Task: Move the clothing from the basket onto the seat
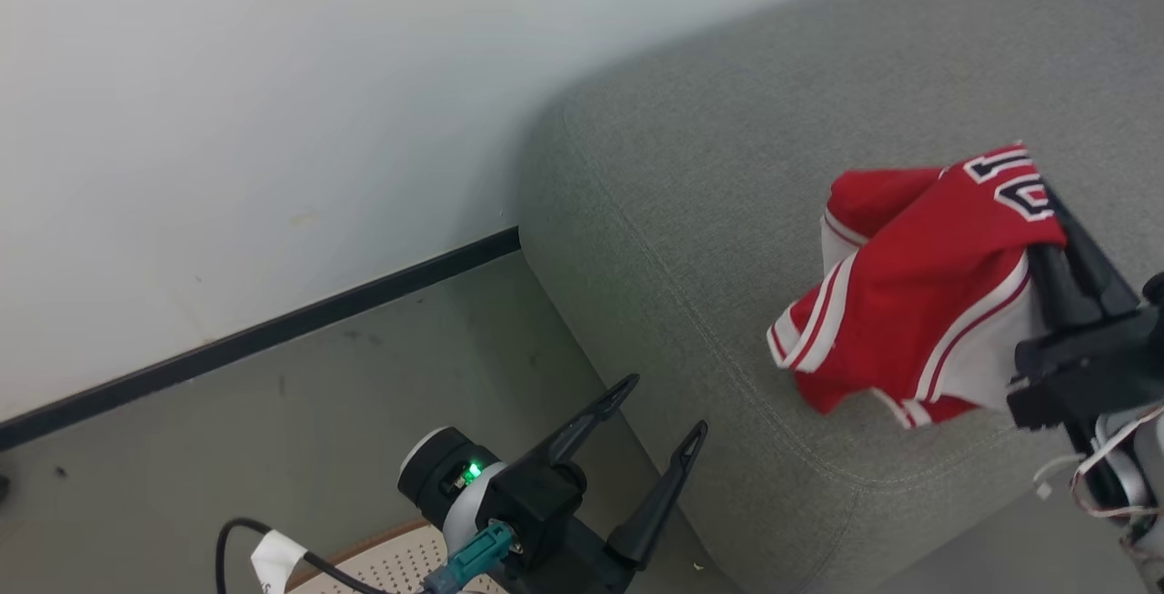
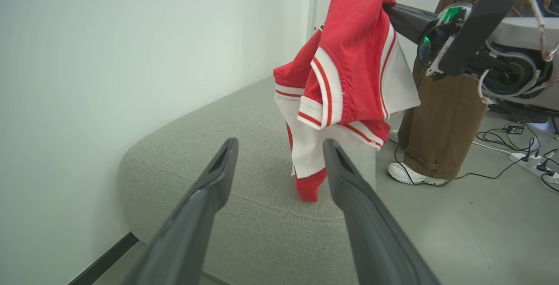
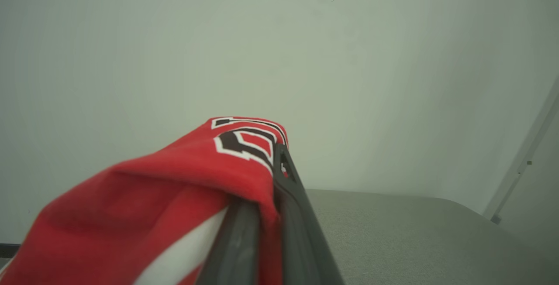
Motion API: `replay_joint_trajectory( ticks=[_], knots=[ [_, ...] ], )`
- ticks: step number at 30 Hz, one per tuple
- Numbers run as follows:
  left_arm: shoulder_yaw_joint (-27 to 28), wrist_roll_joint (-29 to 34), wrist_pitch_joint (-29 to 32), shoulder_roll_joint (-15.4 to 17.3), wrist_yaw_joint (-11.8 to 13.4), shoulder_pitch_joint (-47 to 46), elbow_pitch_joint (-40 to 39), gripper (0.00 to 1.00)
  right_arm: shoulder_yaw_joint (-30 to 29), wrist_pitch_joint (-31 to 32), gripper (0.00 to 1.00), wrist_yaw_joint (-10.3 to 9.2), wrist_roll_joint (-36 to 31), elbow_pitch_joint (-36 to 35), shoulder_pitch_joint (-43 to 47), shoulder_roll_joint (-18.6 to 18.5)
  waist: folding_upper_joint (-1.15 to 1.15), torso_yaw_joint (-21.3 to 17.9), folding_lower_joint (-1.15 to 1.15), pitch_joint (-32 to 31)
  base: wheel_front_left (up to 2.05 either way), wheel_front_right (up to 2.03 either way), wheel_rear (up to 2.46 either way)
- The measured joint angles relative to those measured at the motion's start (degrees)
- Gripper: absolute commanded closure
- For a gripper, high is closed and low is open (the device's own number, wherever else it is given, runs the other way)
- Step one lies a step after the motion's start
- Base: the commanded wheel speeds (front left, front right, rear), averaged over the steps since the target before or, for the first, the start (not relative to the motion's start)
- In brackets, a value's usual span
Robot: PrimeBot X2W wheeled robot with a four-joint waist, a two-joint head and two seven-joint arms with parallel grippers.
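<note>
- While the right gripper (image 1: 1055, 212) pinches its fingers together on the clothing (image 1: 909, 303), the red jersey hangs over the seat (image 1: 727, 166) near its front edge.
- Whether its lowest fold touches the seat is unclear.
- The left gripper (image 1: 663, 406), fingers spread and empty, hovers beside the seat's corner.
- The basket (image 1: 391, 558) lies below that gripper, near the seat.

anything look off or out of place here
Nothing spilled or damaged. The jersey hangs bunched from the shut right gripper over the seat, not laid down yet; the left gripper is open and empty.
</note>
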Motion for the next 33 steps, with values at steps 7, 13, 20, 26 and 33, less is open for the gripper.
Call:
replay_joint_trajectory(
  ticks=[7,13,20,26,33],
  knots=[
    [0.4,1.5,1.4,0.9,0.3,-3.6,-2.7,0.0,-3.2,0.0,1.0,2.68,1.2,5.9,-13.3,-1.7,0.0,1.4,0.0,4.5,0.0,0.0,0.0],
    [0.6,3.4,2.8,1.3,0.5,-7.2,-5.0,0.0,-5.6,0.0,1.0,3.39,2.8,11.8,-23.3,-2.7,0.0,3.1,0.01,8.7,0.0,0.0,0.0],
    [0.3,4.8,4.6,1.3,0.4,-11.6,-7.4,0.0,-7.4,0.0,1.0,4.33,3.2,19.1,-31.3,-4.4,0.0,5.4,0.01,14.1,0.0,0.0,0.0],
    [0.0,5.9,5.9,1.3,0.4,-13.8,-8.8,0.0,-9.2,0.0,1.0,4.34,3.4,25.0,-36.5,-5.0,0.01,7.3,0.01,18.9,0.0,0.0,0.0],
    [-1.1,7.2,7.1,1.3,0.4,-16.5,-9.2,0.0,-10.2,0.0,1.0,4.33,3.4,30.7,-38.4,-5.3,0.01,9.4,0.01,24.0,0.0,0.0,0.0]
  ],
)
